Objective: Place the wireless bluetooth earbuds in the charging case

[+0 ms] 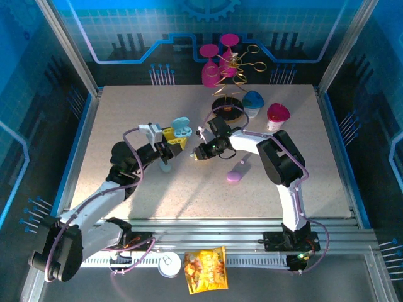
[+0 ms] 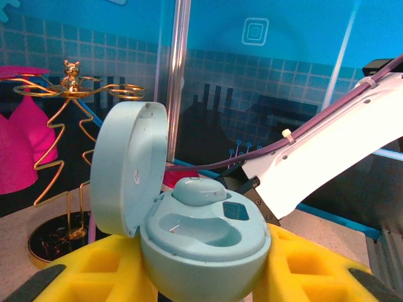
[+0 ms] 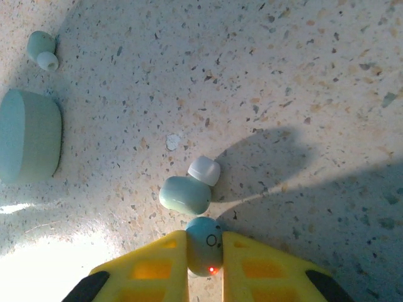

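Observation:
My left gripper (image 1: pixel 174 141) (image 2: pixel 204 270) is shut on the pale blue charging case (image 1: pixel 181 128) (image 2: pixel 204 242), holding it upright with its lid (image 2: pixel 126 167) swung open. One earbud (image 2: pixel 198 189) sits in the far slot and the near slot is empty. My right gripper (image 1: pixel 197 154) (image 3: pixel 205 251) is shut on a pale blue earbud (image 3: pixel 205 242) with a red light, low over the table. A second earbud (image 3: pixel 184 194) with a white tip lies just beyond it. A third earbud (image 3: pixel 41 50) lies farther away, at the upper left of the right wrist view.
A pale rounded object (image 3: pixel 28 135) rests on the table to the left of the right gripper. A lilac case (image 1: pixel 238 171) lies right of centre. At the back stand pink glasses (image 1: pixel 211 69), a gold wire stand (image 1: pixel 230 78), a blue-topped cup (image 1: pixel 253 104) and a red-topped cup (image 1: pixel 277 116).

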